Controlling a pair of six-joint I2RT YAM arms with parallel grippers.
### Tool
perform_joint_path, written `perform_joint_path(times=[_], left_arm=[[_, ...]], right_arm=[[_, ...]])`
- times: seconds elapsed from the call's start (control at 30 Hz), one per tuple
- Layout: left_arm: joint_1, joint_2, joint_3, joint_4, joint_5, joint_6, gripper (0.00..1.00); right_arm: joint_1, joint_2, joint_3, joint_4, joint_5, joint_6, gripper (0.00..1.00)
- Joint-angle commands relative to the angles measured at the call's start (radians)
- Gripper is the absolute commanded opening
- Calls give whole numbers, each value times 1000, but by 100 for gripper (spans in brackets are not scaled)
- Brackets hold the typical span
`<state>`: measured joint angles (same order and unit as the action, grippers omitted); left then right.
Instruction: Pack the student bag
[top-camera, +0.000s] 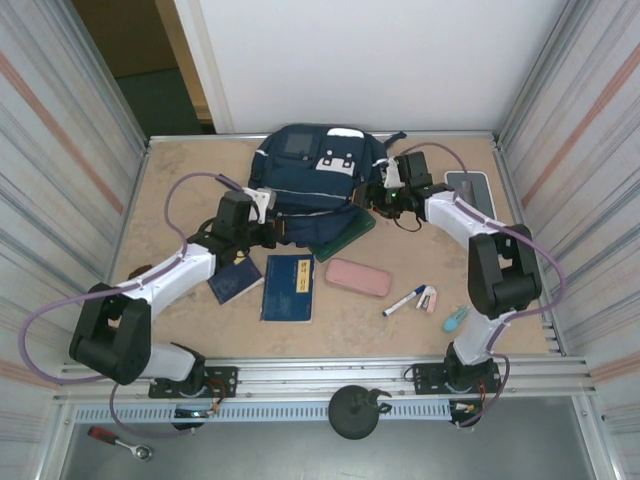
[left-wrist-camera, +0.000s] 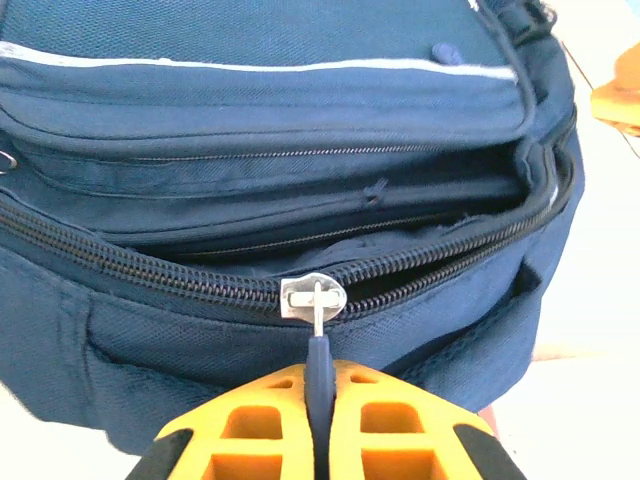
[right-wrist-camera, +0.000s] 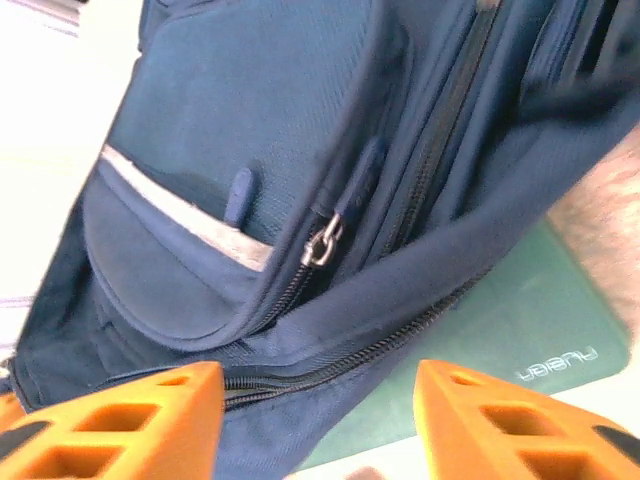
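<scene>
The student bag (top-camera: 315, 165), navy with white patches, lies at the back middle of the table with its main zip partly undone. My left gripper (top-camera: 262, 205) is at the bag's left front, shut on the blue zipper pull (left-wrist-camera: 319, 360), which hangs from the silver slider (left-wrist-camera: 313, 297). In the left wrist view the compartment gapes behind the slider. My right gripper (top-camera: 385, 192) is at the bag's right side. Its orange fingers (right-wrist-camera: 150, 420) stand part open in front of the bag's zip edge (right-wrist-camera: 330, 360), gripping nothing.
A green notebook (top-camera: 345, 238) lies partly under the bag's front. In front lie a blue notebook (top-camera: 289, 287), a small dark booklet (top-camera: 234, 281), a pink pencil case (top-camera: 358, 277), a marker (top-camera: 404, 300) and a teal item (top-camera: 455, 318). A white-grey box (top-camera: 468, 190) sits at the right.
</scene>
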<state>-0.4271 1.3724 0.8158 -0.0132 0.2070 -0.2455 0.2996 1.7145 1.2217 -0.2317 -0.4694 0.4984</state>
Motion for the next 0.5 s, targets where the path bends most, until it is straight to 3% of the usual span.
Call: perform_joint_path(times=[0.0,0.07,0.17,0.3,0.47], left_arm=[[7,-61,24,18,76,24,0],[12,-66,32,15,112,18,0],[19,-68,43,23,164,-2,0],[21,-76,53,33,196,-22,0],[21,-94,50,31,198,-26,0]], right_arm=[[91,-152,9,-70,133,-394,70],[166,-186,-10,-64,195,-525,79],[260,-175,1,-28,204,-622,83],[351,-73,82,-22,224,-706,84],[380,57,166,-16,218,-752,81]])
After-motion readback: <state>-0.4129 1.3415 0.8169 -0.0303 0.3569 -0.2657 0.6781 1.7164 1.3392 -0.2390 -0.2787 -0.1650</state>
